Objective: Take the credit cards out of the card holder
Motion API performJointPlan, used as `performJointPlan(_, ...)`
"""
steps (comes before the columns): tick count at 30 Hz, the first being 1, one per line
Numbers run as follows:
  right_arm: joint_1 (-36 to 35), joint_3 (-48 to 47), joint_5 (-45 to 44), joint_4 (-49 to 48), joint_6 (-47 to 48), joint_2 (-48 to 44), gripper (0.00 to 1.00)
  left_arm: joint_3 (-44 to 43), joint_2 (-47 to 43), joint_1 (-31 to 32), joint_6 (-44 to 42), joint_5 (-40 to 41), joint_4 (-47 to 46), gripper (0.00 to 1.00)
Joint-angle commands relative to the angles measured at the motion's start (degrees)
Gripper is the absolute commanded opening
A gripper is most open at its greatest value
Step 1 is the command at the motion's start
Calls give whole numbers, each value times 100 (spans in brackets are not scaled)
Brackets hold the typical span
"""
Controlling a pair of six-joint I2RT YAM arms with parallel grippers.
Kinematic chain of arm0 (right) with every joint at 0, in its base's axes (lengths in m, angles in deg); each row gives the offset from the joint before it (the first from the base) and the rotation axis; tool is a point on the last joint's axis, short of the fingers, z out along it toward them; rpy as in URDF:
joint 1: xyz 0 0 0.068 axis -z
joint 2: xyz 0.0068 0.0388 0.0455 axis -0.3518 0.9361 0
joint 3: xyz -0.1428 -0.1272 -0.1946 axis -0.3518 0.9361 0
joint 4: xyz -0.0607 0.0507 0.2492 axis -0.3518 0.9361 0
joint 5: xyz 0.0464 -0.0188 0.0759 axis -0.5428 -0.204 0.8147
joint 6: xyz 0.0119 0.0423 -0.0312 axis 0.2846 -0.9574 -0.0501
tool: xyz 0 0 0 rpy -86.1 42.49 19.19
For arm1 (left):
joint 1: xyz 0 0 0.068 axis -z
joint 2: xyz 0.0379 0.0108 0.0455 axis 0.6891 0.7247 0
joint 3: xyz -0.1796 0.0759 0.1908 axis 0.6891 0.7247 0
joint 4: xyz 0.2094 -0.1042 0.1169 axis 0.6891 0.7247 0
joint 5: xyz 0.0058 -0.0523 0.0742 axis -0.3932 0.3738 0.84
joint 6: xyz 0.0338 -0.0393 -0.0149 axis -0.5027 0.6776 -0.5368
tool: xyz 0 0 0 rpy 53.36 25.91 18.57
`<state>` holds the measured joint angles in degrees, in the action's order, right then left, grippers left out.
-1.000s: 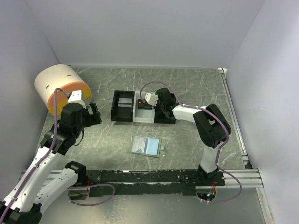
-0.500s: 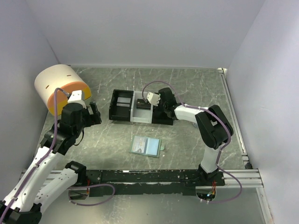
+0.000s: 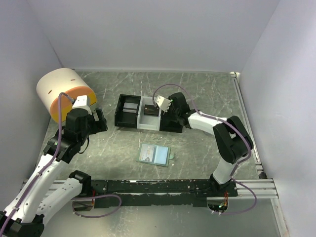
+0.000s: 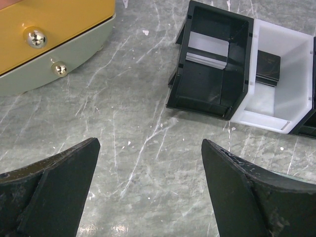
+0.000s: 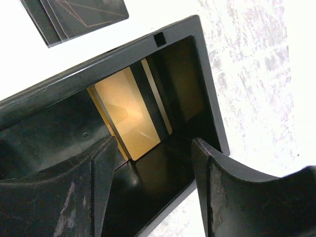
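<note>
The card holder [image 3: 154, 154] lies open on the table in front of the tray, pale blue-green inside up. My right gripper [image 3: 170, 117] hangs open over the right black compartment of the tray [image 3: 118, 114]. In the right wrist view a gold credit card [image 5: 131, 116] lies free on that compartment's floor, beyond my open right gripper [image 5: 153, 163], with nothing between the fingers. A dark card [image 4: 268, 66] rests in the white middle compartment and a pale card [image 4: 207, 49] in the left black one. My left gripper [image 3: 100, 120] is open and empty above bare table, left of the tray.
A large orange-and-cream cylinder [image 3: 63, 91] stands at the back left, close behind my left arm. White walls close the table on three sides. A black rail [image 3: 163, 186] runs along the near edge.
My right gripper has opened over the right black compartment and let go of the gold card. The left arm has not moved.
</note>
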<state>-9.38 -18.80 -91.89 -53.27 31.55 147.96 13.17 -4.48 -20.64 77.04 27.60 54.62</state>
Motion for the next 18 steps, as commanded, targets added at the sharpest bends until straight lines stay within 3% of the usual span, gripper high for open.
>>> performJointPlan(1,47,90,161,-356,-732,-367,62,-16,3,-33,-54,-64,-38,96)
performJointPlan(6,109,-175,105,-110,-3639,-764,57,-25,20,-33,-51,-35,-20,96)
performJointPlan(9,122,-332,83,791,-5780,-894,44,-20,2,-33,-59,-31,-36,96)
performJointPlan(13,94,307,457,595,-6900,-1235,33,-10,19,-33,-77,-82,-55,96)
performJointPlan(18,54,199,286,974,-7191,-968,20,-39,65,-33,-64,-59,-13,95)
